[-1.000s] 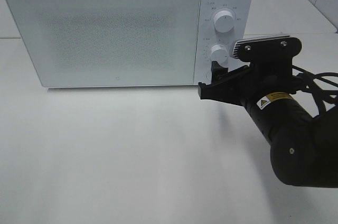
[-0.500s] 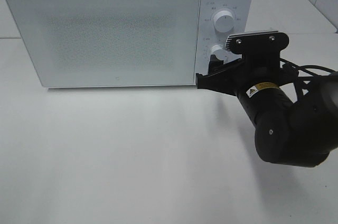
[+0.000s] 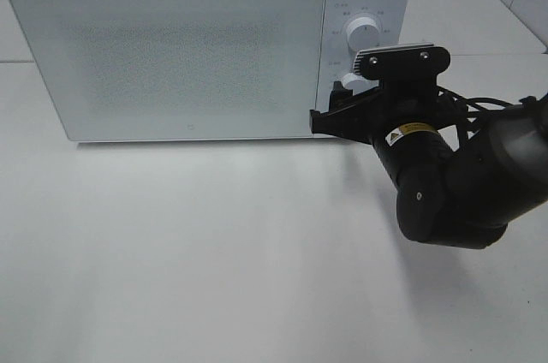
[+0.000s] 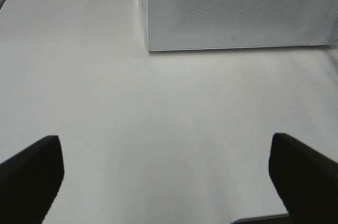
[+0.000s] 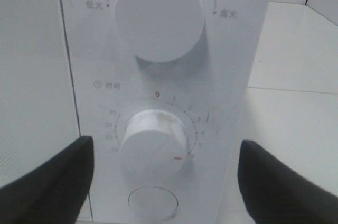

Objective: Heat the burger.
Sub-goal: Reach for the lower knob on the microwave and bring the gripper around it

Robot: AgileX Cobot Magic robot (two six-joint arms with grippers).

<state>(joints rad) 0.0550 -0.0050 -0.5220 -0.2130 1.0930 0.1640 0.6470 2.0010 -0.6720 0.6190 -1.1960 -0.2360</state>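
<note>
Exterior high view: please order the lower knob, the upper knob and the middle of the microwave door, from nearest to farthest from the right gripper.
1. Lower knob, just ahead of the right gripper.
2. Upper knob, straight above the lower one.
3. Door middle, far to the left.

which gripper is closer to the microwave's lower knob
Right. The right gripper sits open just in front of the lower knob; the left gripper hangs back over the table.
</note>
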